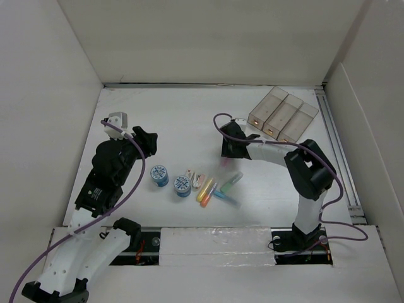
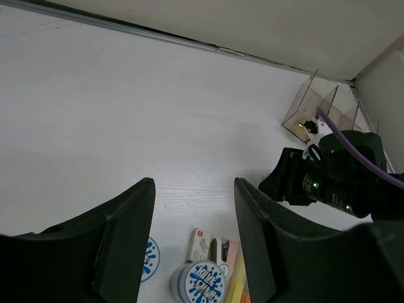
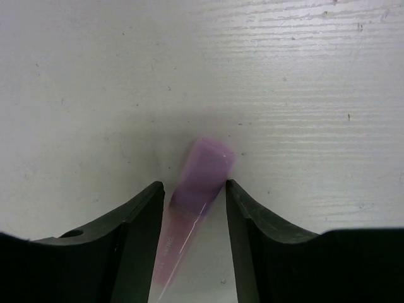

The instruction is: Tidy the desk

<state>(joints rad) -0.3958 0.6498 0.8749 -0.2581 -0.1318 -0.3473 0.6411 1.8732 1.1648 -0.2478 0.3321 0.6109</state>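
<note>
The white desk [image 1: 189, 113] holds two blue-and-white round containers [image 1: 159, 175] [image 1: 182, 185], a small white box [image 1: 189, 173] and a bunch of coloured highlighters [image 1: 218, 189]. My left gripper [image 1: 146, 140] is open and empty above the containers; in the left wrist view [image 2: 192, 189] one container [image 2: 203, 282] and the box [image 2: 202, 244] show between its fingers. My right gripper [image 1: 227, 151] points down at the desk. Its jaws stand apart, with a blurred purple-pink highlighter [image 3: 199, 183] between them, its cap against the right finger [image 3: 243, 202].
A translucent tan three-compartment tray [image 1: 282, 113] stands at the back right, also in the left wrist view [image 2: 322, 104]. Beige panel walls surround the desk and a metal rail [image 1: 334, 145] runs along its right side. The right arm [image 2: 328, 183] shows in the left wrist view.
</note>
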